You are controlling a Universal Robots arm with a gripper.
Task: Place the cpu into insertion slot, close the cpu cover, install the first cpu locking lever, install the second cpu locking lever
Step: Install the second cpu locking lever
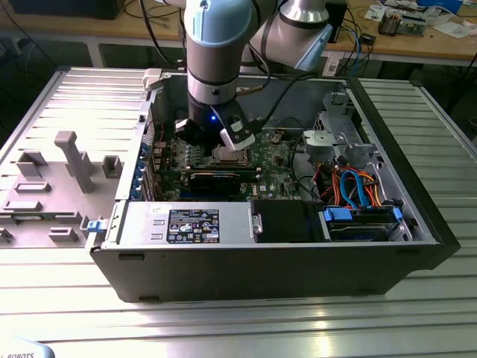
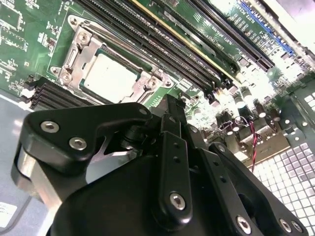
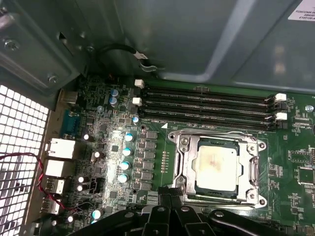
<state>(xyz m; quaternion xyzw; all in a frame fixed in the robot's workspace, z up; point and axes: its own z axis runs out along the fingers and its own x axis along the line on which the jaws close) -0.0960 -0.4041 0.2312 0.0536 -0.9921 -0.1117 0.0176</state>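
Black gripper, fingers pressed together and empty, hovers just beside the cpu under its closed cpu cover.

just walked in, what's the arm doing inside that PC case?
The arm's gripper hovers just above the motherboard inside the open case, beside the insertion slot. The cpu already sits in the slot, and the cpu cover lies flat around it. The gripper holds nothing that shows.

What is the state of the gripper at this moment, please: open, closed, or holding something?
Gripper: closed; it holds nothing visible and hovers beside the cpu cover, which lies closed over the cpu.
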